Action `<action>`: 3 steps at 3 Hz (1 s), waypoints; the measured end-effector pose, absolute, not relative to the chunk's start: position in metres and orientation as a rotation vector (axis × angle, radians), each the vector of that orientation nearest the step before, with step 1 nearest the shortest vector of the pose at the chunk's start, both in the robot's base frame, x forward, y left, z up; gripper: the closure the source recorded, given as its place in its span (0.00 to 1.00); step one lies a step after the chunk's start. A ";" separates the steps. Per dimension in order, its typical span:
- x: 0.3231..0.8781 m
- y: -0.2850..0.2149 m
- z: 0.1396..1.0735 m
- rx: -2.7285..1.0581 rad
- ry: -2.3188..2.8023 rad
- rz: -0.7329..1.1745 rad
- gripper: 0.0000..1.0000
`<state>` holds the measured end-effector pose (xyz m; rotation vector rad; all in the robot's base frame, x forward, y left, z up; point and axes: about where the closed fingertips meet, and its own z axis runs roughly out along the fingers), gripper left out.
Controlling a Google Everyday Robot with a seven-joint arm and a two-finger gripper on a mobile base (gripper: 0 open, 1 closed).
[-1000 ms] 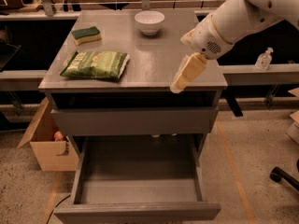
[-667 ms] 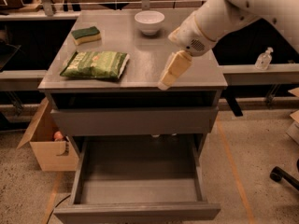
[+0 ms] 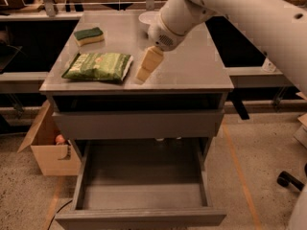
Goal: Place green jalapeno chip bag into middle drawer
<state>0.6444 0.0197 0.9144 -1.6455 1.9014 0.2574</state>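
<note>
The green jalapeno chip bag [image 3: 98, 66] lies flat on the left half of the grey cabinet top [image 3: 192, 66]. My gripper [image 3: 146, 67], cream-coloured and on a white arm, hangs low over the cabinet top just right of the bag's right edge, pointing down and left. It holds nothing that I can see. The middle drawer [image 3: 141, 176] is pulled out wide below, and its flat grey floor is bare. A matching closed drawer front [image 3: 139, 123] sits above it.
A green-topped yellow sponge [image 3: 89, 35] lies at the back left of the top. A white bowl [image 3: 145, 18] stands at the back, partly behind my arm. A cardboard box [image 3: 48, 147] stands on the floor to the left. A chair caster [image 3: 287, 178] is at the right.
My gripper has moved left across the cabinet top, from near the right edge to right beside the bag. The bag, the sponge and the drawer have not moved.
</note>
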 end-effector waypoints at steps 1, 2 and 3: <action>0.664 0.051 0.901 -1.628 1.895 0.285 0.00; 0.690 0.080 0.885 -1.603 1.881 0.297 0.00; 0.710 0.102 0.872 -1.570 1.907 0.276 0.00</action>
